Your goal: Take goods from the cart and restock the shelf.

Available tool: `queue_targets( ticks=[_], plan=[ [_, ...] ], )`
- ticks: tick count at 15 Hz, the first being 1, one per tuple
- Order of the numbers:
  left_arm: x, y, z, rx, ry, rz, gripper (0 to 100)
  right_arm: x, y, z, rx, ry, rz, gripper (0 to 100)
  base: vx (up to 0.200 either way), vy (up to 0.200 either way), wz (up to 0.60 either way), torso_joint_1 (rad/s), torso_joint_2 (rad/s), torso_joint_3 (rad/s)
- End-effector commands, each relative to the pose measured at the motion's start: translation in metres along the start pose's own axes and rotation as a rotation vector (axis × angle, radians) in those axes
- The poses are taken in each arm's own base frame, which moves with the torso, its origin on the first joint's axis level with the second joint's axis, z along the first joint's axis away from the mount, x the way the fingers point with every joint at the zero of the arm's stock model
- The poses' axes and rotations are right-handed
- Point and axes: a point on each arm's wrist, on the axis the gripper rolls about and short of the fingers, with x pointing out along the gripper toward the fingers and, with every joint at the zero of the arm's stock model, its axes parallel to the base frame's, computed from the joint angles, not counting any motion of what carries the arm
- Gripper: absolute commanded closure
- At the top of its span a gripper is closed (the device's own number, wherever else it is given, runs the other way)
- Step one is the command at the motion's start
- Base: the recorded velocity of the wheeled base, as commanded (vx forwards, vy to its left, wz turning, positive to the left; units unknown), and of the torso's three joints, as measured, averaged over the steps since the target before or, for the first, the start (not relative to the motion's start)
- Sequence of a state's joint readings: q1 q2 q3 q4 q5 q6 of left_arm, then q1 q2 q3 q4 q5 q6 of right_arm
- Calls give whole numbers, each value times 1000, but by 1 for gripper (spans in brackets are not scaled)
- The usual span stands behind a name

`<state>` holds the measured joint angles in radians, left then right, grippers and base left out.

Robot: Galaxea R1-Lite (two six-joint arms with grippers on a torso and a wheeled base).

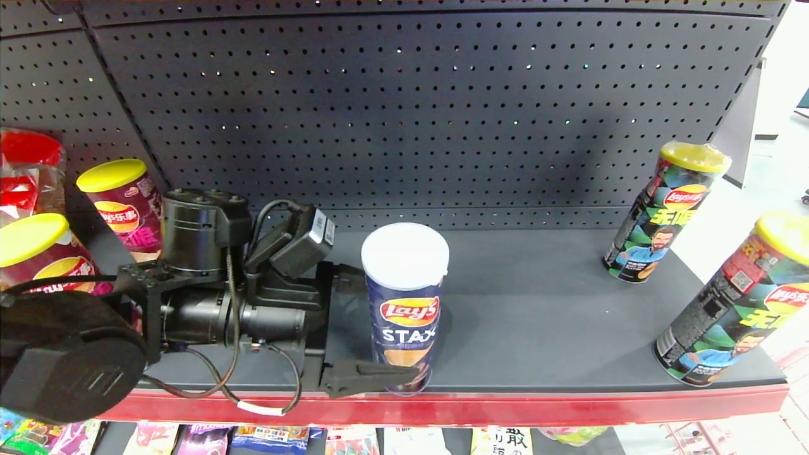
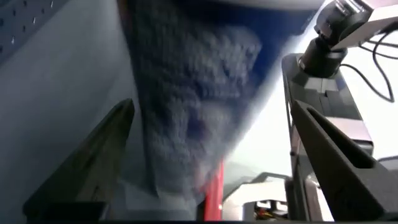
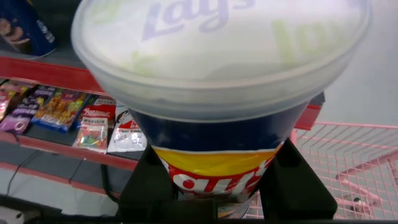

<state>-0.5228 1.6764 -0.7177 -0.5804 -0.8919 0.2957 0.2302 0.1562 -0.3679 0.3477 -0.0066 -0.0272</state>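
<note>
A blue chip can with a white lid (image 1: 404, 303) stands upright near the front edge of the dark shelf (image 1: 537, 316). My left gripper (image 1: 385, 322) is open around its lower half, one finger in front and one behind. The left wrist view shows the blue can (image 2: 186, 112) between the two fingers (image 2: 81, 168), with a gap on one side. My right gripper (image 3: 217, 190) is shut on a chip can with a pale lid (image 3: 217, 68) over the pink cart (image 3: 354, 168). An upright yellow-lidded can (image 1: 733, 303) sits at the shelf's front right corner.
A green and black can (image 1: 670, 212) stands upright at the back right. Purple cans with yellow lids (image 1: 120, 202) and a red bag (image 1: 25, 170) crowd the left end. Snack packets (image 1: 272, 439) line the lower shelf. The pegboard back wall (image 1: 404, 114) closes the rear.
</note>
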Motion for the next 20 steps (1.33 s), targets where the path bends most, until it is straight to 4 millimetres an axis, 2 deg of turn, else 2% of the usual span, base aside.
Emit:
queue_targets(
  ticks=[1, 4, 6, 7, 8, 10, 14, 20],
  plan=[
    [-18, -10, 0, 0, -6, 32, 0, 7, -3, 12, -13, 43, 80, 100, 0, 0, 0, 0, 0, 0],
    [-57, -45, -14, -52, -3, 95, 0, 26, -2, 43, -38, 117, 259, 100, 0, 0, 0, 0, 0, 0],
    [-72, -68, -16, -91, -20, 119, 0, 41, 3, 61, -41, 150, 337, 100, 0, 0, 0, 0, 0, 0],
    [-79, -79, -16, -106, -29, 146, 0, 51, 6, 69, -40, 151, 364, 100, 0, 0, 0, 0, 0, 0],
    [-89, -96, -20, -132, -41, 190, 0, 73, 12, 83, -37, 136, 389, 100, 0, 0, 0, 0, 0, 0],
    [-98, -110, -25, -148, -54, 229, 0, 94, 18, 100, -38, 131, 402, 100, 0, 0, 0, 0, 0, 0],
    [-102, -116, -25, -138, -64, 265, 0, 121, 26, 133, -42, 128, 443, 100, 0, 0, 0, 0, 0, 0],
    [-103, -116, -25, -137, -63, 272, 0, 148, 42, 158, -59, 128, 503, 100, 0, 0, 0, 0, 0, 0]
  ],
)
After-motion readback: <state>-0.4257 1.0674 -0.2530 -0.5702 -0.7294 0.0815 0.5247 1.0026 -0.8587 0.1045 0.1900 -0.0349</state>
